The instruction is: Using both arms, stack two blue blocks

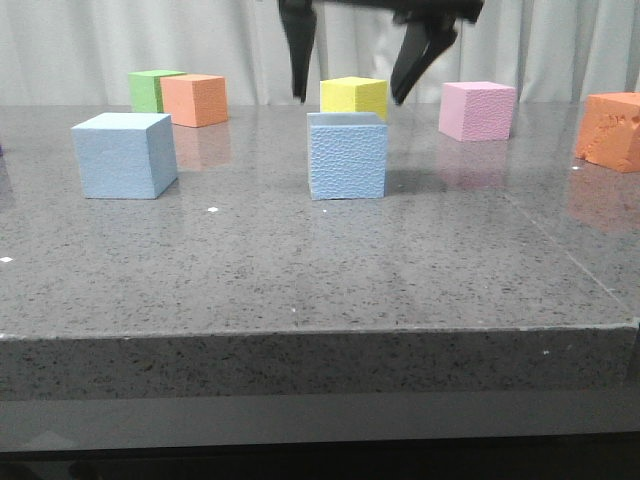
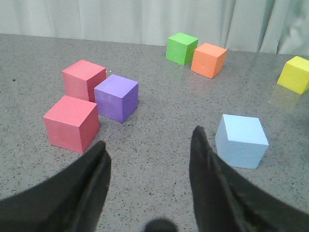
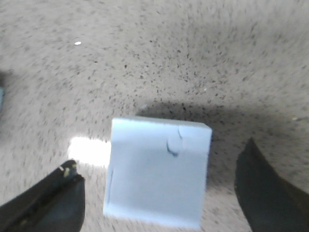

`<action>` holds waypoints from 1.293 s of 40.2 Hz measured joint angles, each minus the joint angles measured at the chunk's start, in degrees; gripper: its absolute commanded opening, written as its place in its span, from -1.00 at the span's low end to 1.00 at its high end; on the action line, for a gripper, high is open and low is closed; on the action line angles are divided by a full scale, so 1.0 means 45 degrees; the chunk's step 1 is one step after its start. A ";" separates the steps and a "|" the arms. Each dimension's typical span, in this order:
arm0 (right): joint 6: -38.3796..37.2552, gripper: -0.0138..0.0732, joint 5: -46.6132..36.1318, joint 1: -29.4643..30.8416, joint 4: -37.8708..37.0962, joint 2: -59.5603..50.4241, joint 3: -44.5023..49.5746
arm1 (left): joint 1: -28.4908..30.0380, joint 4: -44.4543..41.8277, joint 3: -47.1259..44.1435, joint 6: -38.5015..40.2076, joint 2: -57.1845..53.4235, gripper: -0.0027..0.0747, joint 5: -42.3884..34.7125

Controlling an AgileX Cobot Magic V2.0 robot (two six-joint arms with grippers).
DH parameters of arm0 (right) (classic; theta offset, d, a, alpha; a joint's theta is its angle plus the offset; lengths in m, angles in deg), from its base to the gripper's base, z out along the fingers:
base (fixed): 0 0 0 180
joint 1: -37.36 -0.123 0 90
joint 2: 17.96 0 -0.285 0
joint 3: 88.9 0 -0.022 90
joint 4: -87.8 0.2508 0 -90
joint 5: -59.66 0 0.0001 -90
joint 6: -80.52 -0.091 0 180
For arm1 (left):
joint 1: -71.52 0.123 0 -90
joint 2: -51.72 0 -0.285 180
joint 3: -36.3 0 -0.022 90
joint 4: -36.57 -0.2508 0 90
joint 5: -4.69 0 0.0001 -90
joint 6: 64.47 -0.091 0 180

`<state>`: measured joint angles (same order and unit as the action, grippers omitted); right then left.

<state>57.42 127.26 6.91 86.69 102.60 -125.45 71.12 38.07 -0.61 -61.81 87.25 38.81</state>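
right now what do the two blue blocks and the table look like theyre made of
Textured blue block: likely foam, matte, pebbly front face. Smooth blue block: probably the same foam, matte, even faces. Table: looks like polished speckled grey stone or laminate; it mirrors the cubes faintly.

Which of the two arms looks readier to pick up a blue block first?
Probably the right. Its open end effector hangs directly above the textured blue block, fingers either side of it in the wrist view. The left end effector, only partly open, has the smooth blue block off to one side.
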 measured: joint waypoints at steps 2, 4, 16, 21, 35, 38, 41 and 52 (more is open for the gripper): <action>0.0941 0.78 0.0365 0.0000 0.0122 -0.0376 -0.0006 | 0.0000 0.0000 0.0000 0.0000 0.0000 0.01 0.0000; 0.1735 0.78 0.0594 0.0000 0.0246 -0.0819 -0.0006 | 0.0000 0.0000 0.0000 0.0000 0.0000 0.01 0.0000; 0.4463 0.78 0.0562 0.0295 0.0387 -0.4857 0.3171 | 0.0000 0.0000 0.0000 0.0000 0.0000 0.01 0.0000; 0.4843 0.78 -0.0365 0.0662 0.0418 -0.6582 0.5313 | 0.0000 0.0000 0.0000 0.0000 0.0000 0.01 0.0000; 0.4972 0.78 -0.3376 0.0814 0.0445 -1.1911 1.0992 | 0.0000 0.0000 0.0000 0.0000 0.0000 0.01 0.0000; 0.4972 0.78 -0.3884 0.0814 0.0445 -1.3025 1.1926 | 0.0000 0.0000 0.0000 0.0000 0.0000 0.01 0.0000; 0.4972 0.78 -0.4351 0.0814 0.0445 -1.4022 1.2838 | 0.0000 0.0000 0.0000 0.0000 0.0000 0.01 0.0000; 0.4972 0.78 -0.5456 0.0814 0.0445 -1.6924 1.4935 | 0.0000 0.0000 0.0000 0.0000 0.0000 0.01 0.0000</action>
<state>79.79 102.71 10.57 88.70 26.45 -58.24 71.12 38.07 -0.61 -61.81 87.25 38.81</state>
